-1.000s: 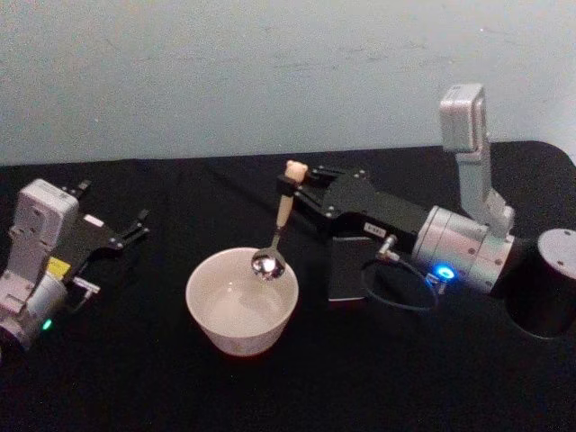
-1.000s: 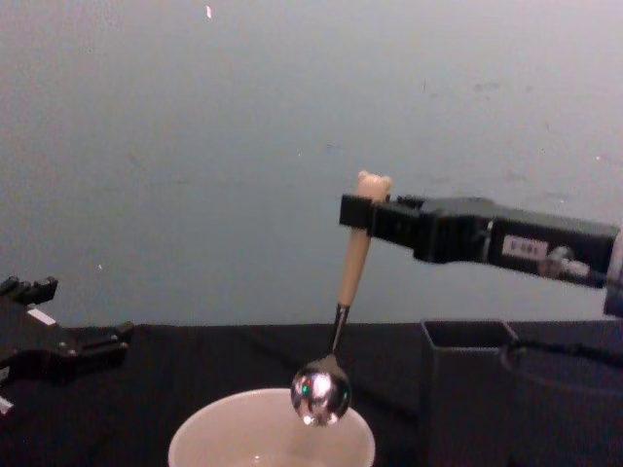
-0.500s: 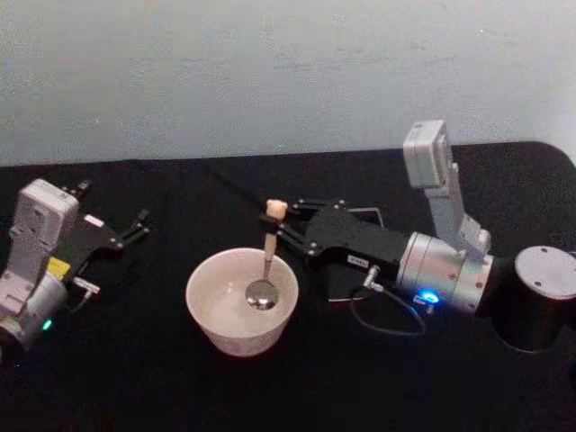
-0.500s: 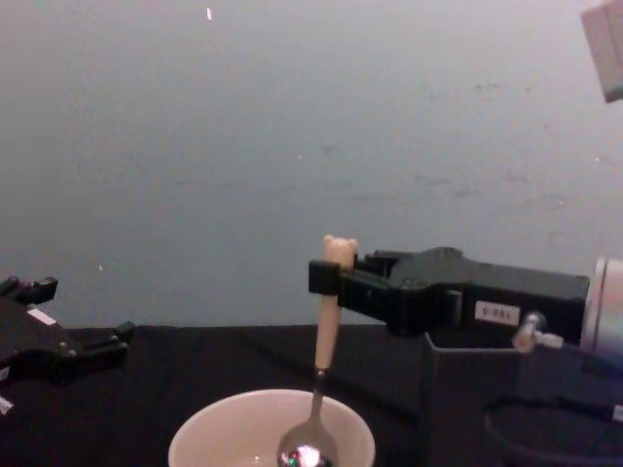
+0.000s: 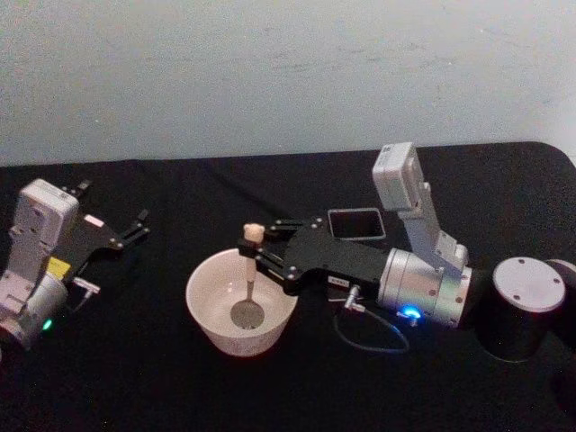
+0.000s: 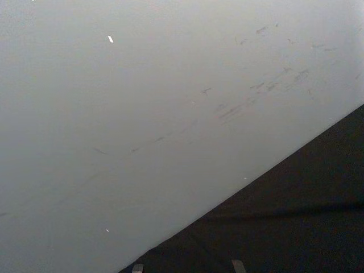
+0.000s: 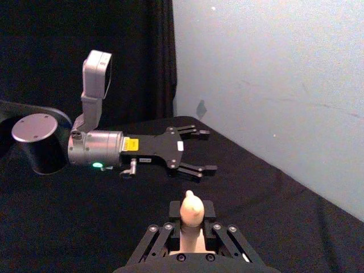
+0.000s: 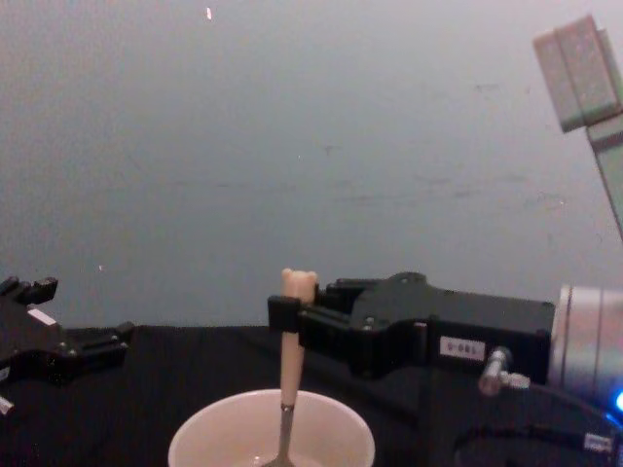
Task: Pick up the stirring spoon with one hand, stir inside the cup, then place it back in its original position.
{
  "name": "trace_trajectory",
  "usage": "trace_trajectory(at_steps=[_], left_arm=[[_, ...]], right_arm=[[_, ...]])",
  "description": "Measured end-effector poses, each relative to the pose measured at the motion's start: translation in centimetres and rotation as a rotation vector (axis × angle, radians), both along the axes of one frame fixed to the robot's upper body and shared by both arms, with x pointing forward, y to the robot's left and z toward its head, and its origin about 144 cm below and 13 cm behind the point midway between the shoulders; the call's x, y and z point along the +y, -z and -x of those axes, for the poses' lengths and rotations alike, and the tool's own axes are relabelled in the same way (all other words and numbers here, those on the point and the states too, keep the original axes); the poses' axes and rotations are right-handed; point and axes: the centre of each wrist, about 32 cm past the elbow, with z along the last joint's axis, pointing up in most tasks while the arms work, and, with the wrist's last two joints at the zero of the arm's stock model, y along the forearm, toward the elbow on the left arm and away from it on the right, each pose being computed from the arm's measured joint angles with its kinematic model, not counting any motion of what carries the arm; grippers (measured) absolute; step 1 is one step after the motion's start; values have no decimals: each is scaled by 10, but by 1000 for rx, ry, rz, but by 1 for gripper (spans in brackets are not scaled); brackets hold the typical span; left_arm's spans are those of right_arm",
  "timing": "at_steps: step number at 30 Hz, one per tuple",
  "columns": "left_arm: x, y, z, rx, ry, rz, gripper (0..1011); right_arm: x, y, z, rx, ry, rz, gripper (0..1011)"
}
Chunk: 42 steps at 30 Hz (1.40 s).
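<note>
Since a second ago, the right gripper (image 5: 252,247) has come down and moved leftward over the cup (image 5: 202,281), lowering the stirring spoon (image 5: 249,274) from above the rim to inside it. This black gripper, on a silver wrist with a blue light, is clamped on the cream handle just under the tiny bear head. From the chest view the spoon (image 8: 290,362) stands nearly upright, its metal stem dropping below the rim of the cup (image 8: 209,440), with the gripper (image 8: 284,313) above the cup. From the head view the shiny spoon bowl rests low in the cup, near its middle. The dark grey square holder (image 5: 355,222) stands behind the cup and to its right, apart from it, partly behind the right arm. The left gripper (image 5: 112,202) is held above the black tabletop (image 5: 270,396) well to the left of the cup, its fingers spread wide and holding nothing.
</note>
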Motion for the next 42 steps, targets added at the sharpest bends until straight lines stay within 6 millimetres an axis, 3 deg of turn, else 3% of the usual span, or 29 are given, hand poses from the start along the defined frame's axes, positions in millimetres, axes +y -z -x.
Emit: trace_trajectory(at_steps=[10,23,33,42], left_arm=[[0,0,0,0,0,0,1002],[0,0,0,0,0,0,1001],[0,0,0,0,0,0,1001],[0,0,0,0,0,0,1002]], right_arm=[[12,4,-3,-1,-18,16,223],[26,6,-21,-3,29,27,223],[20,5,-34,-8,93,29,223],[3,3,-27,-16,99,38,223]])
